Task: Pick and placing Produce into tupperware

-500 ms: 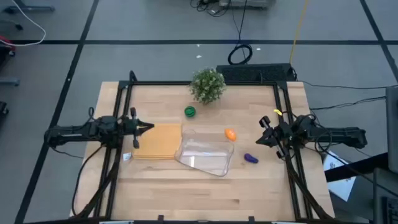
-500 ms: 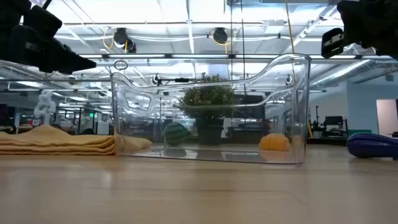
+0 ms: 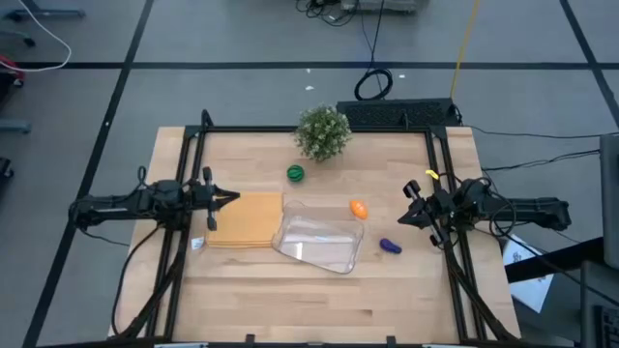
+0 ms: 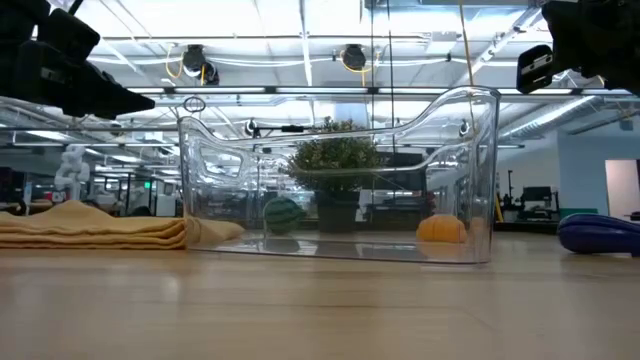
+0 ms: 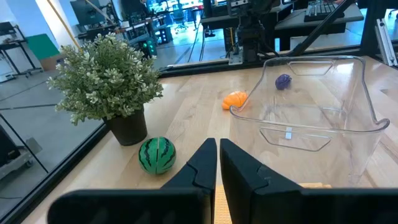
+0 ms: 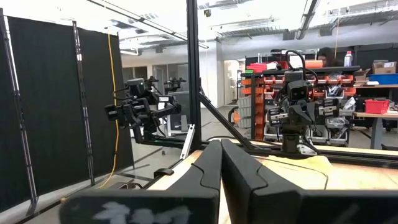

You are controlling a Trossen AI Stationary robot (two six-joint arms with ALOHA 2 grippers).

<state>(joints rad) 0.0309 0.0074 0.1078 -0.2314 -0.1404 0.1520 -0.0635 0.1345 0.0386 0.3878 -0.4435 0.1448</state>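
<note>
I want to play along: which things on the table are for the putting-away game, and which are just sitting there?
For the game: green piece, orange piece, purple piece, clear container.
Just sitting there: potted plant, tan mat.

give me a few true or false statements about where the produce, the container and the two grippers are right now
1. The clear container has nothing in it. True.
2. The orange piece lies inside the container. False: it sits on the table just outside the rim.
3. The round green piece lies near the potted plant. True.
4. The left gripper holds the purple piece. False: it is shut on nothing, above the tan mat.
5. The right gripper is wide open. False: it is shut, at the table's right edge.
</note>
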